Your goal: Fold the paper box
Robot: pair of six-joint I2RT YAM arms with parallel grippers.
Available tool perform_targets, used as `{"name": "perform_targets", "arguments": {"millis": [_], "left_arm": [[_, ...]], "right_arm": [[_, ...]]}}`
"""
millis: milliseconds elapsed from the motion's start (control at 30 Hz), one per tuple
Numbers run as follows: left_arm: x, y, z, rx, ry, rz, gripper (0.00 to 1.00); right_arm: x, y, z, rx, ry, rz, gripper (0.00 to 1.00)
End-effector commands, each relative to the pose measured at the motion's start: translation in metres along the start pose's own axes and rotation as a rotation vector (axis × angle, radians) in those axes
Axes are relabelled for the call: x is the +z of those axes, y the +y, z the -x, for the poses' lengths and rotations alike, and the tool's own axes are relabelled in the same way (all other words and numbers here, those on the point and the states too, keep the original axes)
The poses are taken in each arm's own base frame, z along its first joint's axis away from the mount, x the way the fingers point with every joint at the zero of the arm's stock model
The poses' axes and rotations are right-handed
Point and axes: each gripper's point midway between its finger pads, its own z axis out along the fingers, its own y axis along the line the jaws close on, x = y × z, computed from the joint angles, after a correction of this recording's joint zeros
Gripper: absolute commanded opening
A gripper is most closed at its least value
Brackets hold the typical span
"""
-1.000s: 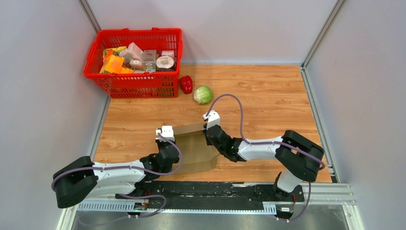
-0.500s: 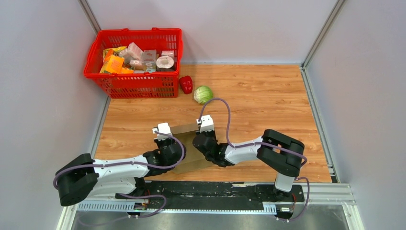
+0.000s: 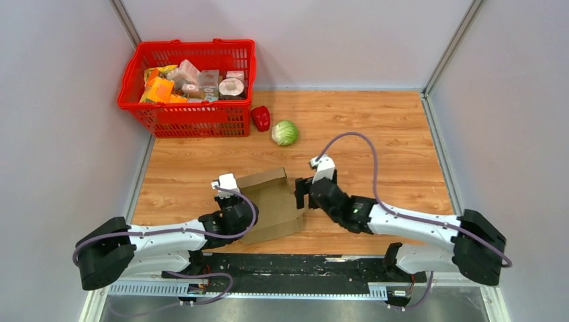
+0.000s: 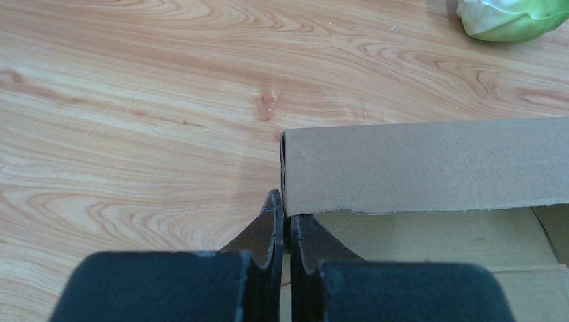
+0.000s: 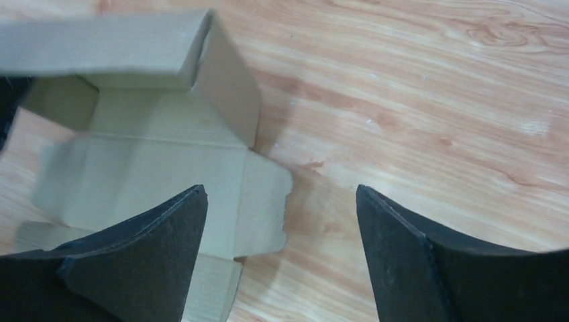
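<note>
A: What has changed in the last second?

B: The right jaws have let go. A moment ago they were down on the paper box (image 3: 272, 201); now they are spread wide and empty, pulled back just off its right edge, with the box's right flap and some worktop (image 3: 376, 134) between them in the right wrist view.

A: And the left jaws?

B: Clenched tight at the left end of the box, at the foot of its raised far wall (image 4: 423, 164), apparently pinching a thin panel there. They have not moved.

A: Where does the box sit?

B: Close to the near edge of the worktop, left of the middle, between the two arms. The far wall and a short right wall (image 5: 228, 84) stand up; the base and the near flaps lie flat.

A: So the fold is partly done?

B: I judge so. Two walls are holding without the right jaws, and the rest is not yet raised.

A: Any writing?

B: None on the box; it is plain brown. The packets in the red basket (image 3: 194, 43) at the far left corner are printed, but too small to read.
</note>
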Motion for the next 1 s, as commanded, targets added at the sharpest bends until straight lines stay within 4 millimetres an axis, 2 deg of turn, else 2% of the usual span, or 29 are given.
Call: {"name": "perform_targets", "arguments": {"millis": [0, 33, 133, 167, 267, 400, 467, 500, 633, 733, 867, 900, 933, 967], "left_arm": [[-0.001, 0.007, -0.009, 0.066, 0.017, -0.009, 0.00], [-0.002, 0.006, -0.009, 0.073, 0.020, -0.012, 0.00], [-0.003, 0.005, -0.012, 0.091, 0.042, -0.028, 0.00], [-0.003, 0.004, -0.012, 0.093, 0.045, -0.034, 0.00], [-0.003, 0.005, -0.013, 0.100, 0.046, -0.035, 0.00], [-0.004, 0.004, -0.008, 0.120, 0.041, -0.037, 0.00], [-0.003, 0.003, -0.006, 0.123, 0.037, -0.038, 0.00], [-0.004, 0.001, -0.005, 0.121, 0.035, -0.041, 0.00], [-0.003, -0.003, -0.005, 0.142, 0.036, -0.050, 0.00], [-0.002, -0.003, -0.006, 0.161, 0.039, -0.048, 0.00], [-0.003, -0.003, -0.009, 0.165, 0.046, -0.059, 0.00], [-0.003, -0.001, -0.012, 0.167, 0.050, -0.060, 0.00], [-0.003, 0.000, -0.013, 0.160, 0.052, -0.059, 0.00], [-0.004, 0.001, -0.014, 0.160, 0.057, -0.060, 0.00]], "right_arm": [[-0.004, -0.014, 0.002, 0.294, 0.199, 0.180, 0.84], [-0.013, 0.007, 0.012, 0.367, 0.256, 0.318, 0.84], [-0.011, 0.012, 0.031, 0.410, 0.294, 0.404, 0.85], [-0.009, 0.017, 0.047, 0.405, 0.278, 0.423, 0.85], [-0.008, 0.024, 0.063, 0.430, 0.272, 0.469, 0.84], [0.008, 0.044, 0.070, 0.432, 0.290, 0.557, 0.81], [0.016, 0.047, 0.071, 0.430, 0.294, 0.570, 0.79], [0.020, 0.049, 0.077, 0.414, 0.281, 0.572, 0.79], [0.046, 0.049, 0.063, 0.377, 0.317, 0.546, 0.72], [0.056, 0.044, 0.056, 0.358, 0.317, 0.525, 0.63], [0.066, 0.041, 0.048, 0.363, 0.305, 0.532, 0.59], [0.068, 0.041, 0.048, 0.362, 0.300, 0.534, 0.55], [0.070, 0.041, 0.044, 0.363, 0.311, 0.532, 0.45], [0.071, 0.039, 0.038, 0.368, 0.325, 0.529, 0.44]]}}
